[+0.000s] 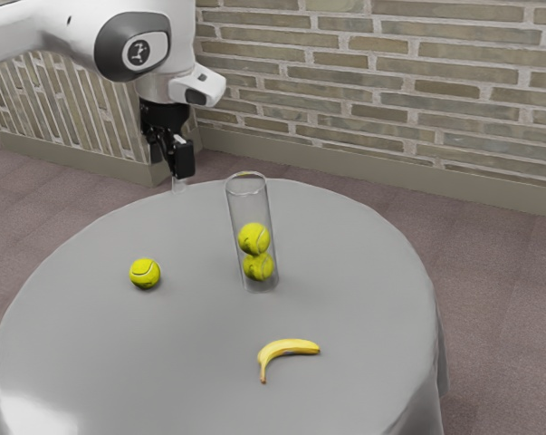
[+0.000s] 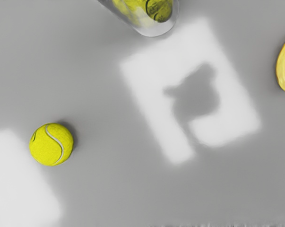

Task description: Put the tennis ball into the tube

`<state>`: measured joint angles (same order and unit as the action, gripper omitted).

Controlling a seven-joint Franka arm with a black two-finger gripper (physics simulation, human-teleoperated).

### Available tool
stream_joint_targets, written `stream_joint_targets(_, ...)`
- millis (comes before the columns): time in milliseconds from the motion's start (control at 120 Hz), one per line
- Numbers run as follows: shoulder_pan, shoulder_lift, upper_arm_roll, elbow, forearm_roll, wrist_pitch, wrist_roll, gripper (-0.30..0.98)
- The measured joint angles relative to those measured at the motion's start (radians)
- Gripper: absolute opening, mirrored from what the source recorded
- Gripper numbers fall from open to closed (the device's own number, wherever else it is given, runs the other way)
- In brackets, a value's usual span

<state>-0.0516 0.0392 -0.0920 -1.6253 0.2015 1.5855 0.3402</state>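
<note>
Gripper points downward, well apart from loose tennis ball; cannot tell whether clenched or released.

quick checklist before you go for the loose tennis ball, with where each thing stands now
1. Loose tennis ball outside the tube, on the table: ok.
2. Space around that ball for a grasp: ok, nothing touches it.
3. Gripper down at the ball: not ok, it hangs up and away from it.
4. Tube standing on its base: ok.
5. Room in the tube: ok, free space above the upper ball, which sits over the lower ball.
6. Banana out of the way: ok, it lies apart from both ball and tube.
</note>
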Motion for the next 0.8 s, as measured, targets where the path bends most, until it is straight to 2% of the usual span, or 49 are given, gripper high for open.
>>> stream_joint_targets(375,0.082,0.045,0.005,-0.070,0.007,0.003,0.118,0.69)
stream_joint_targets(525,0.127,0.029,0.002,-0.162,-0.045,0.012,0.140,0.69)
stream_joint_targets(800,0.164,0.042,0.004,-0.285,-0.060,0.140,0.136,0.69)
